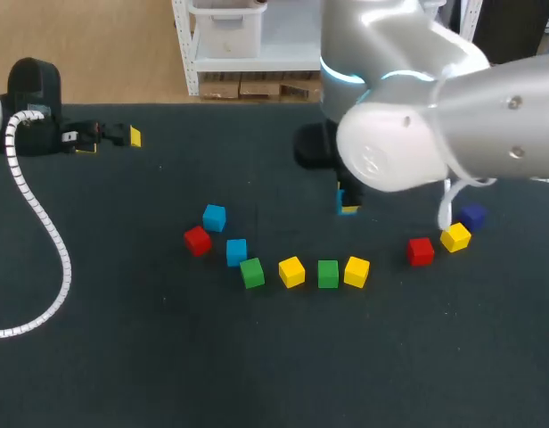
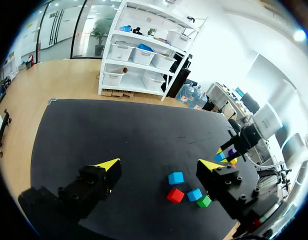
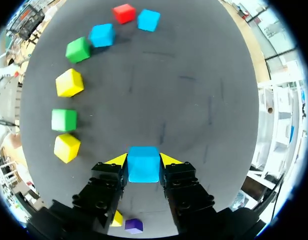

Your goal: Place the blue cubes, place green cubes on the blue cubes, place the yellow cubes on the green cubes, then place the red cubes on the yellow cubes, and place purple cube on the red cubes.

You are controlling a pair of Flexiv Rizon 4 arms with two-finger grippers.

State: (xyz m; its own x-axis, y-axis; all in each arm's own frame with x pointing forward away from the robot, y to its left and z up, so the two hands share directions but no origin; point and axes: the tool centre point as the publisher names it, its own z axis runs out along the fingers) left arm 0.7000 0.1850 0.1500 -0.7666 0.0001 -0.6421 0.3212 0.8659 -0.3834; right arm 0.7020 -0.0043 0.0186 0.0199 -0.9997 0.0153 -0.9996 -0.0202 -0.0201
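Note:
My right gripper is shut on a blue cube, held above the table's middle back. Two more blue cubes lie beside a red cube. A curved row follows: green, yellow, green, yellow. At the right lie a red cube, a yellow cube and the purple cube. My left gripper stands open and empty at the far left back.
A white ribbed cable loops over the left of the black table. My right arm's large body hides part of the table's back right.

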